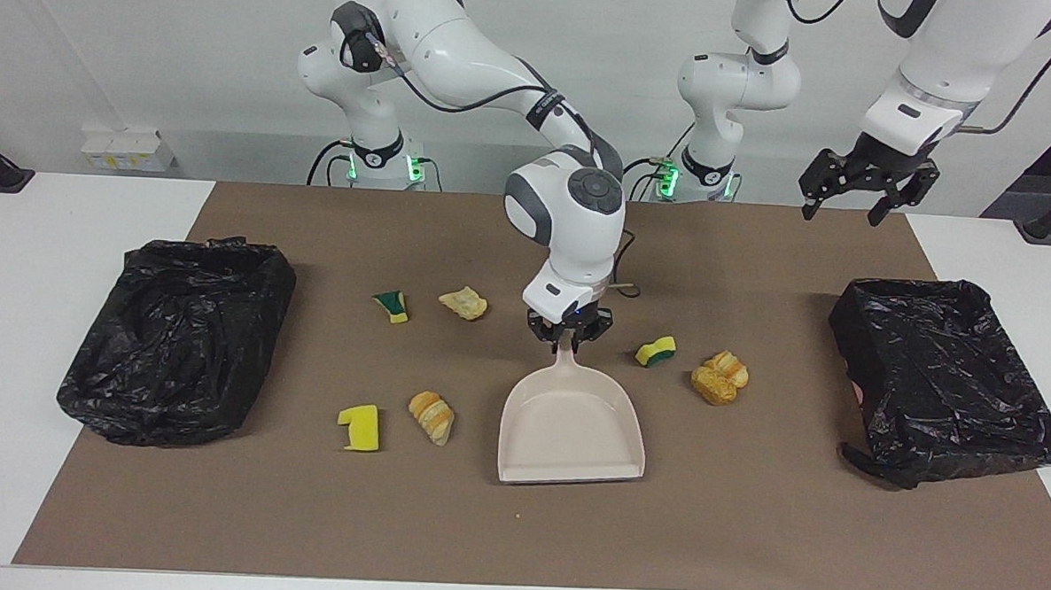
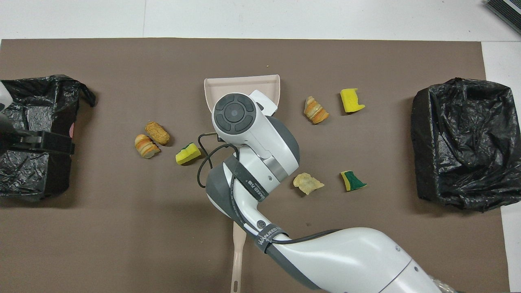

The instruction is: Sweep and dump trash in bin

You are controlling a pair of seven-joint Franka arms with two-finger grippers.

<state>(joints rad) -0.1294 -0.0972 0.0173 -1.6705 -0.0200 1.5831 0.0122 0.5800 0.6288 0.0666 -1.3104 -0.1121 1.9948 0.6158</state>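
Note:
My right gripper (image 1: 568,337) is shut on the handle of the beige dustpan (image 1: 570,430), whose pan sits slightly askew near the mat's middle. In the overhead view my right wrist covers the grip, and only the dustpan's (image 2: 242,86) front part shows. Trash lies on both sides. Toward the right arm's end are a green-yellow sponge scrap (image 1: 391,305), a potato crisp (image 1: 464,302), a yellow sponge (image 1: 360,427) and a bread piece (image 1: 431,416). Toward the left arm's end are a sponge scrap (image 1: 656,350), a bread chunk and a peanut. My left gripper (image 1: 849,203) hangs open, high over the bin (image 1: 943,375).
A second black-bagged bin (image 1: 178,337) stands at the right arm's end of the brown mat (image 1: 746,517). A long beige handle (image 2: 238,260) lies near the robots' edge, partly under my right arm. A black cable (image 2: 203,162) loops off the right wrist.

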